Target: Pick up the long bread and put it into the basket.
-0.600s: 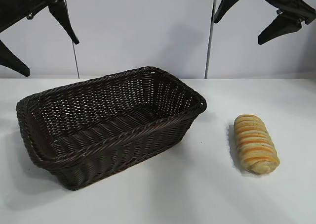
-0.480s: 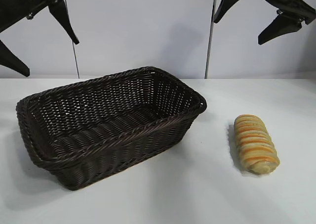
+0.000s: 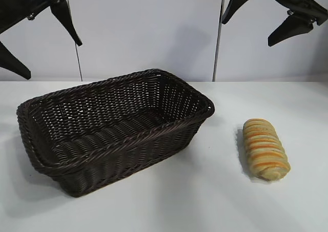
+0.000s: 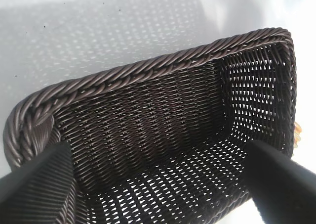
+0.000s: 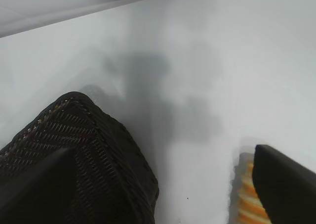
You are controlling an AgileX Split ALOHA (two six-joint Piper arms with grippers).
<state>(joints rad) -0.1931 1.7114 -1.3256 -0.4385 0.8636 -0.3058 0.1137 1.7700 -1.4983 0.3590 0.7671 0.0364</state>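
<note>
Up at 11 o'clock in the outside view, the left gripper (image 3: 41, 35) hangs high above the white table (image 3: 205, 201), its 2 black fingers (image 3: 65, 18) spread wide with nothing between them. At 1 o'clock the right gripper (image 3: 261, 19) hangs at about the same height, its fingers (image 3: 289, 29) just as far apart and also holding nothing. Both point down and inward toward the middle of the table.

On the table, the basket (image 3: 110, 157) takes up the left and centre, from about 9 o'clock to the middle, standing upright at a slant so that 1 corner points toward 2 o'clock. It is dark brown wicker with a braided rim, and nothing lies inside it.

Over at 4 o'clock lies the long bread (image 3: 264, 149), flat on the table and apart from the basket, a strip of bare table between them. Its long axis runs roughly from 12 to 5 o'clock, and orange stripes cross its tan top.

From the left wrist camera, the basket (image 4: 163, 70) fills the view with its woven inside in sight, framed by the 2 fingertips (image 4: 37, 184). From the right wrist camera, a corner of the basket (image 5: 106, 150) shows near 1 finger, and an end of the long bread (image 5: 246, 194) peeks out beside the other finger (image 5: 284, 184).
</note>
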